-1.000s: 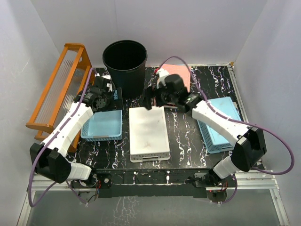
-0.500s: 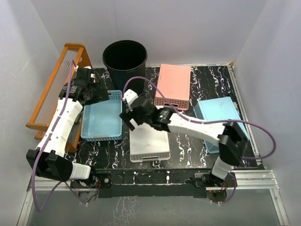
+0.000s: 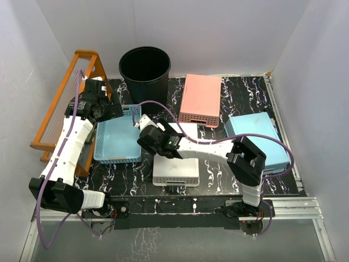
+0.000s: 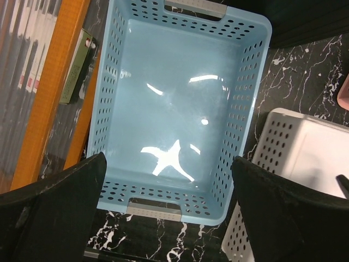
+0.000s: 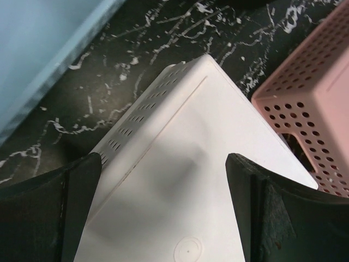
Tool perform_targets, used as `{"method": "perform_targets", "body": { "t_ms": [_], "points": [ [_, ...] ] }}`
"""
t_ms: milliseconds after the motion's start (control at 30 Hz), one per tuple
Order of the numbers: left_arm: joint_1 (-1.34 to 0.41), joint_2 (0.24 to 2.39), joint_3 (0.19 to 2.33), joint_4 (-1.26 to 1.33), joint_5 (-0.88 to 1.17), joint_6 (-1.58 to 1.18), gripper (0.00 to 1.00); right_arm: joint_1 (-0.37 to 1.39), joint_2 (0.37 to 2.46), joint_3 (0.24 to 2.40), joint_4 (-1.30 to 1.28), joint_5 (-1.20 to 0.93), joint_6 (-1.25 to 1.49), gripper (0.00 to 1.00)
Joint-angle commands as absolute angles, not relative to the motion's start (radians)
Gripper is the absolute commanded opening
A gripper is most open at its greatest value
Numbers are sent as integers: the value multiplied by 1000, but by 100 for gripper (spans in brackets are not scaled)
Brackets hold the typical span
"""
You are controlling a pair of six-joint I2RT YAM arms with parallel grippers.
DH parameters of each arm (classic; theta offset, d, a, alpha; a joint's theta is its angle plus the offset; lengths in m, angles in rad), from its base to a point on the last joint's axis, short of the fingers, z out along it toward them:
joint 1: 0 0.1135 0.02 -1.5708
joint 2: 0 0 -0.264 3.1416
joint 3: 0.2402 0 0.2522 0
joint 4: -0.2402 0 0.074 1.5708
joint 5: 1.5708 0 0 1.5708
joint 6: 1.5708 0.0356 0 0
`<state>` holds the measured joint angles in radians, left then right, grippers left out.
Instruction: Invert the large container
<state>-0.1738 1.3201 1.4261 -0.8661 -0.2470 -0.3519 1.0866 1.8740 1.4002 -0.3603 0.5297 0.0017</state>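
left gripper [image 4: 168, 161] gapes wide, empty, above the blue basket [image 4: 174, 103]; the large container [image 3: 144, 68] stands upright at the back, mouth up; right gripper [image 5: 163, 161] spreads wide, empty, over the white basket [image 5: 180, 207], partly hidden under its arm

A laboratory robot cell is shown. The black marbled bench [image 3: 240, 90] is closed in by plain white walls [image 3: 218, 33] at 9, 12 and 3 o'clock, so a bare booth is formed around it. Two white-and-black machines, the left arm [image 3: 71, 144] and the right arm [image 3: 207, 148], are bolted at 6 o'clock beside a frame of bare aluminium rails [image 3: 294, 203]. Loose purple cables [image 3: 155, 102] are looped along both arms. Only plain props are laid out on the bench: two blue baskets [image 3: 117, 141], a white basket [image 3: 174, 170], a pink basket [image 3: 200, 98], a black bin [image 3: 144, 68] at 11 o'clock and an orange rack [image 3: 65, 103] at 9 o'clock.
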Motion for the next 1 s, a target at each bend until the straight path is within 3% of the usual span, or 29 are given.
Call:
{"method": "perform_targets", "body": {
  "t_ms": [0,300,533,767,967],
  "points": [
    [-167,1280,1414,-856,-244,-326,99,1089,1799,1312,-407,718,28,98],
    [-167,1285,1383,-804,-164,-319,99,1089,1615,1173,-518,727,113,98],
    [-169,1296,1314,-788,-130,-324,99,1087,1529,1194,-523,725,142,98],
    [-245,1301,1189,-742,-117,-353,99,1000,1477,1243,-473,528,192,98],
    [-307,1333,1106,-641,-98,-405,99,1000,1553,1237,-475,431,230,98]
  ]
}}
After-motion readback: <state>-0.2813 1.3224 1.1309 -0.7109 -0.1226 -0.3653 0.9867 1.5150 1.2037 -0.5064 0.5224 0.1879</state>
